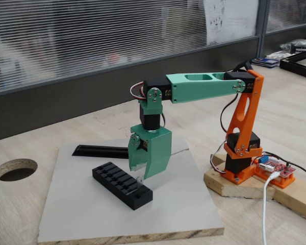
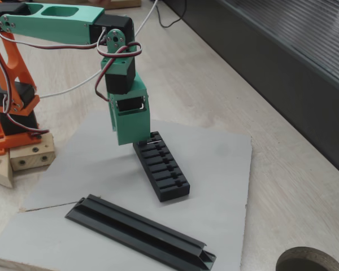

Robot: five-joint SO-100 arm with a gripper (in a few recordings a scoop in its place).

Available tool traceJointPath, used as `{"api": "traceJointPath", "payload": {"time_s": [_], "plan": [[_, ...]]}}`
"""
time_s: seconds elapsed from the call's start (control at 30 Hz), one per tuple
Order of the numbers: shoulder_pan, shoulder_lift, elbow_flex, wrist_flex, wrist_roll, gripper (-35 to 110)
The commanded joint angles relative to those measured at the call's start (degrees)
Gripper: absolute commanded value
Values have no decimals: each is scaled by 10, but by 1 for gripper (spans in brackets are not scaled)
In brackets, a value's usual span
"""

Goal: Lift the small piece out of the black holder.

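The green gripper (image 1: 143, 171) hangs over the right end of the black holder (image 1: 122, 185) in a fixed view, its fingers close above the slotted top, so that end is crowded from above. The small piece (image 1: 139, 180) stands upright in a slot just beside the fingertips. The rest of the holder's top, toward the left, is open to approach from above. The grey board (image 1: 81, 209) has bare surface near the camera and to the left of the holder. Behind the holder lies 1 long black bar (image 1: 102, 150), well apart, blocking low passage on the far side. A round hole (image 1: 15, 169) in the table sits far left.
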Motion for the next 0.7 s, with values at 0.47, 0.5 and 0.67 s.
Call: {"api": "traceJointPath", "payload": {"time_s": [0.47,0.5,0.67], "plan": [[-52,-47,-11,-4,14,36],[-52,-45,-11,-4,14,36],[-51,-41,-11,-3,15,36]]}}
